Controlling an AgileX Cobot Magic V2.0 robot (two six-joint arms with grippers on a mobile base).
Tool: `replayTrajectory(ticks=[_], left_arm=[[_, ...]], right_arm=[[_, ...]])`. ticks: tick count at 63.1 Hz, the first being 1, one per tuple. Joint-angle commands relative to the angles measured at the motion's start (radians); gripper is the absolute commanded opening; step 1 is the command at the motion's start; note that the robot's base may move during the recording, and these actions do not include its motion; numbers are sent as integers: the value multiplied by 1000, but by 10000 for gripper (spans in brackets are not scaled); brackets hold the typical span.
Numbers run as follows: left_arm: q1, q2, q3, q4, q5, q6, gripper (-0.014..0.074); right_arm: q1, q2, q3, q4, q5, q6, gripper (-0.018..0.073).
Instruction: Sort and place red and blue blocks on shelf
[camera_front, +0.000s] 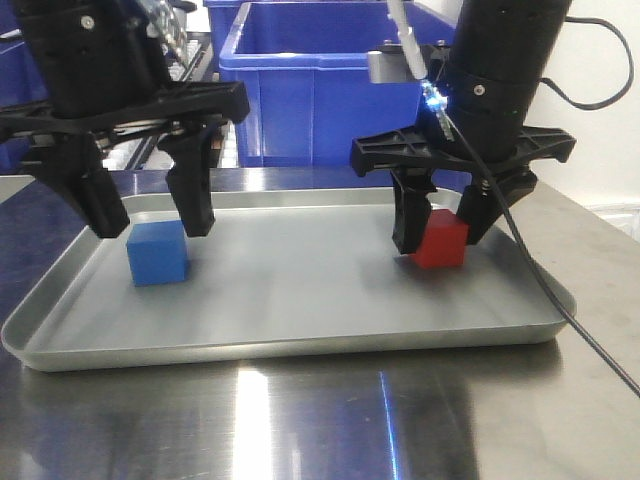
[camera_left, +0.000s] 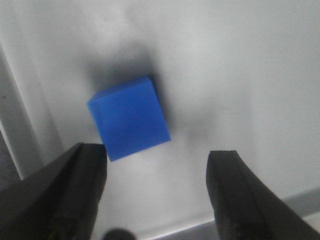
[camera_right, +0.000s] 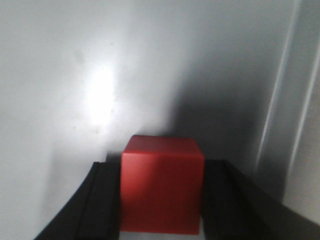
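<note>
The blue block (camera_front: 157, 253) rests on the left half of a shallow grey tray (camera_front: 300, 335). My left gripper (camera_front: 150, 215) hangs open just above and behind it, one finger on each side. In the left wrist view the blue block (camera_left: 130, 116) lies beyond the fingertips, nearer the left finger, and the left gripper (camera_left: 157, 155) holds nothing. My right gripper (camera_front: 443, 232) is shut on the red block (camera_front: 440, 242) at the tray's right side. Both pads press the sides of the red block (camera_right: 161, 187) in the right gripper (camera_right: 161, 167). The shelf's grey metal (camera_front: 196, 60) shows behind.
A large blue bin (camera_front: 320, 80) stands right behind the tray, with another at the far left (camera_front: 20, 80). The tray sits on a steel tabletop (camera_front: 330, 420). A black cable (camera_front: 560, 300) runs from the right arm across the tray's right rim.
</note>
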Motion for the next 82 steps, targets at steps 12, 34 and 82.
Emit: replayTrajectory(ticks=[12,34,82], left_arm=[[-6,-42,-35,60,-3,-42,483],[-6,-42,-35,66,-61,-96,483],[-6,-5,-35,66,-74,-135,483]], right_arm=[[-1,-46,-34,-20,-21,-19,287],[-1,-46,-34,-20,-21,-19,287],[-1,-46,-34,-20,-14,-19,287]])
